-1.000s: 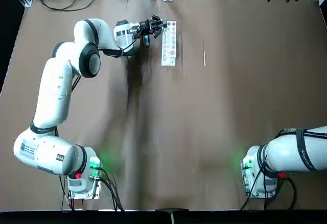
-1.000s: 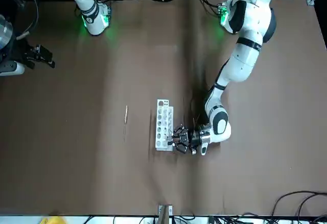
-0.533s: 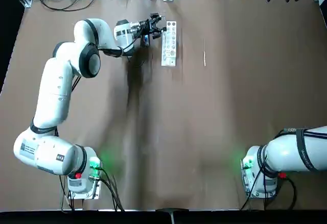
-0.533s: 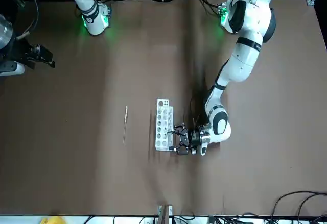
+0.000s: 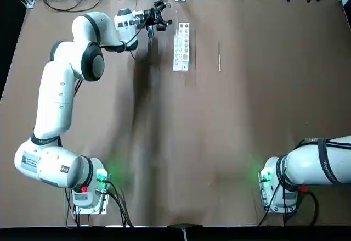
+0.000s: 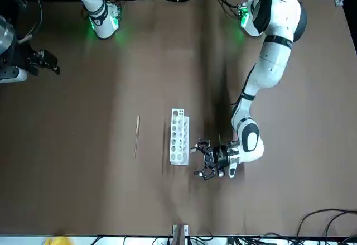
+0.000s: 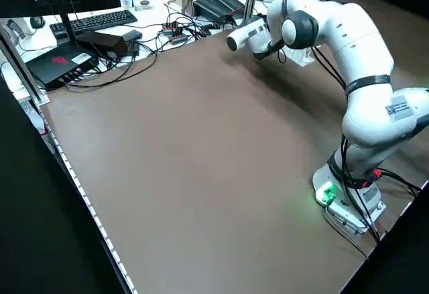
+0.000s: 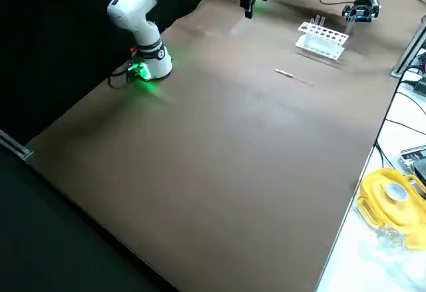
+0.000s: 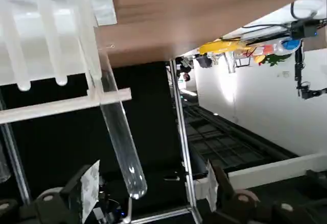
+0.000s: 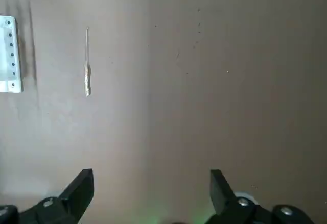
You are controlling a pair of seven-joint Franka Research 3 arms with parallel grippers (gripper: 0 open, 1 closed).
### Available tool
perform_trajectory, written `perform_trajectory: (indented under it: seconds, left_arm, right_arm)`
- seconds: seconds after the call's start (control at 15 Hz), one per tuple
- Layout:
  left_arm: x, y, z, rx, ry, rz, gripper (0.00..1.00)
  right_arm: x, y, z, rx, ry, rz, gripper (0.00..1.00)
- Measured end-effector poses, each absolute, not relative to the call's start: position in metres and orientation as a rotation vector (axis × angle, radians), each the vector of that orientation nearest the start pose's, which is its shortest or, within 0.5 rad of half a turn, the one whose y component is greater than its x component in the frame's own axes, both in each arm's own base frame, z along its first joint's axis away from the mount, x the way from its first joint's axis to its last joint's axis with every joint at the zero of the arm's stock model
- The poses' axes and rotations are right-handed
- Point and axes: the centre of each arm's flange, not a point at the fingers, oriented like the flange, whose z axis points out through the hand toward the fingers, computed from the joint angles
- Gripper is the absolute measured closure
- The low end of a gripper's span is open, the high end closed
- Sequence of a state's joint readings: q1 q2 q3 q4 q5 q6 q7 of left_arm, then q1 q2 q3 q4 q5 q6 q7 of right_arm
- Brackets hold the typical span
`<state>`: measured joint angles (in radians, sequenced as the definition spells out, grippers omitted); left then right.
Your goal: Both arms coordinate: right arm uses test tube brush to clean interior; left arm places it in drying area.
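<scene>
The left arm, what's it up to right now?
The left claw is open at the far side of the table, beside the white rack, pointed at a clear test tube there but not gripping it. The brush lies on the table, unheld. The right claw hangs open, away from both.

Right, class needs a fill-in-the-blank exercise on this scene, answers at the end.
The slim brush lies on the ____.
The white rack has rows of round ____.
The open gripper beside the rack belongs to the robot's ____ arm.
The yellow tray is ____ the brown table.

Missing words: table; holes; left; off
</scene>
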<state>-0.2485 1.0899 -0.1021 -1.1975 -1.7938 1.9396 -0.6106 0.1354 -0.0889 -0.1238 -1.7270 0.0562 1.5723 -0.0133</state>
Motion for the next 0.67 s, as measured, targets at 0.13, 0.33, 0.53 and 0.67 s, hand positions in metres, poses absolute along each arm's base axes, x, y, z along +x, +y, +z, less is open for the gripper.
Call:
perform_trajectory:
  seconds: [0.13, 0.33, 0.53, 0.67]
  left_arm:
    - [0.713, -0.286, 0.175, 1.304, 1.097, -0.953, 0.01]
    - [0.73, -0.226, 0.217, 1.529, 1.021, -0.881, 0.01]
    - [0.739, -0.162, 0.257, 1.845, 0.993, -0.744, 0.01]
    - [0.741, -0.133, 0.284, 2.028, 0.976, -0.643, 0.01]
  right_arm:
    - [0.524, 0.009, 0.599, -3.073, -0.037, 0.101, 0.0]
    - [0.525, 0.01, 0.6, -3.072, -0.036, 0.085, 0.0]
    - [0.526, 0.009, 0.601, -3.072, -0.033, 0.067, 0.0]
    - [0.527, 0.008, 0.601, -3.072, -0.031, 0.063, 0.0]
